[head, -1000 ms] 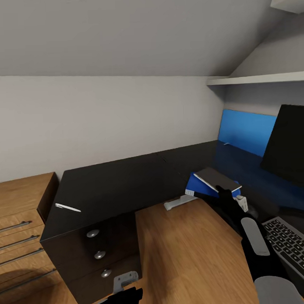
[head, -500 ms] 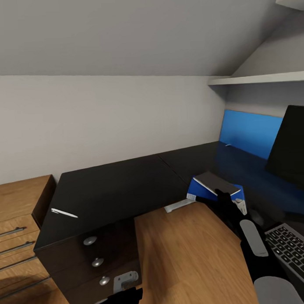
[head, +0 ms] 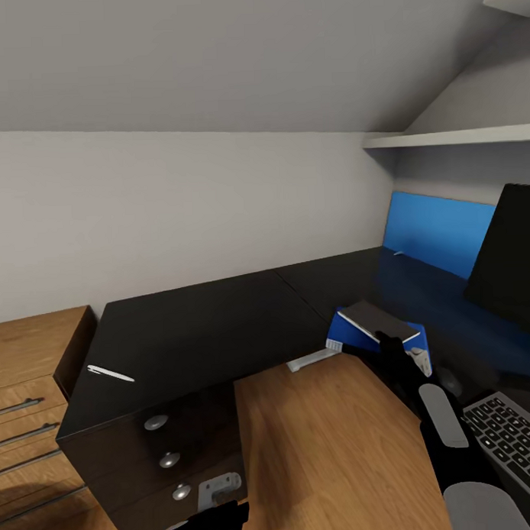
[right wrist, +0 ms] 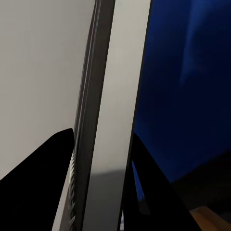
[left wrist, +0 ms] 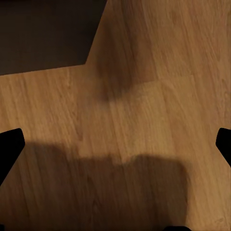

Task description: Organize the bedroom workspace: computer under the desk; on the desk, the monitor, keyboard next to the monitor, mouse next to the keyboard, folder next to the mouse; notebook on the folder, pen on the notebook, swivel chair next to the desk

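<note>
Right gripper (head: 390, 342) is seen in the head view at the end of the black arm, closed on the near edge of the grey notebook (head: 376, 320), which is held tilted over the blue folder (head: 347, 328). In the right wrist view the two dark fingers (right wrist: 45, 168) are seen on either side of the notebook's pale edge (right wrist: 115, 125), with deep blue behind it. The folder is found directly under the gripper, lying at the inner corner edge of the black desk (head: 214, 328). Just beside the right forearm, on the outer side, the keyboard (head: 509, 440) is laid flat on the desk, and beyond it the black monitor (head: 509, 260) is stood, past the gripper and to its right. The blue back panel (head: 436, 232) is set well beyond the gripper at the far end of the desk. Far to the left of the gripper, across the tabletop, a white pen (head: 110, 373) is laid near the desk's left edge, above the drawer front (head: 166, 459). The left gripper (head: 205, 527) is held low over the wooden floor (left wrist: 144, 96); its dark fingertips (left wrist: 9, 144) are seen wide apart with nothing between them
</note>
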Available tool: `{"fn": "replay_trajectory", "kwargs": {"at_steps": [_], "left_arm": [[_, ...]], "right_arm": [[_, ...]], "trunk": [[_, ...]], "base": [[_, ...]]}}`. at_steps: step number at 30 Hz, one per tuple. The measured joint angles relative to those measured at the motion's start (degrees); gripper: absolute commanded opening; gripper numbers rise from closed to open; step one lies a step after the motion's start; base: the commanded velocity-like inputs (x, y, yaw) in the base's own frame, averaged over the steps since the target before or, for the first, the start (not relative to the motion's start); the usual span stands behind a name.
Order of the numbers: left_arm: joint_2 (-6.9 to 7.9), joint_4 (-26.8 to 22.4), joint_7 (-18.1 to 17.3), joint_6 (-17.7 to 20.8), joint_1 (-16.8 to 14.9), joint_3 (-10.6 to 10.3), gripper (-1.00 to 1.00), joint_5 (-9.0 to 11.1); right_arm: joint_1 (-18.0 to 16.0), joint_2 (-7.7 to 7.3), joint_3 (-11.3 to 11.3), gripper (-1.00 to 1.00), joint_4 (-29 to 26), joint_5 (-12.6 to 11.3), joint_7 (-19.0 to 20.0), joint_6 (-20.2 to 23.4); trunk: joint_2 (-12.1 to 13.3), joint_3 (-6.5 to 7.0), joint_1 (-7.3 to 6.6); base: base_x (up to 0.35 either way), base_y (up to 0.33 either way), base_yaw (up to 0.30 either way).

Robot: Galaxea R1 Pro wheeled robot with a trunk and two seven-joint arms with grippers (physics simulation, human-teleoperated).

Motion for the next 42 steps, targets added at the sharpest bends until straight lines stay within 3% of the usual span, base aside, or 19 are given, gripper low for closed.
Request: {"fn": "replay_trajectory", "kwargs": {"at_steps": [42], "left_arm": [[-0.01,0.1,0.3,0.0,0.0,0.1,1.0,0.2]], "right_arm": [[0.0,-0.15,0.0,-1.0,0.0,0.1,0.0,0.0]], "trunk": [[0.0,0.0,0.0]], "base": [[0.0,-0.031,0.0]]}}
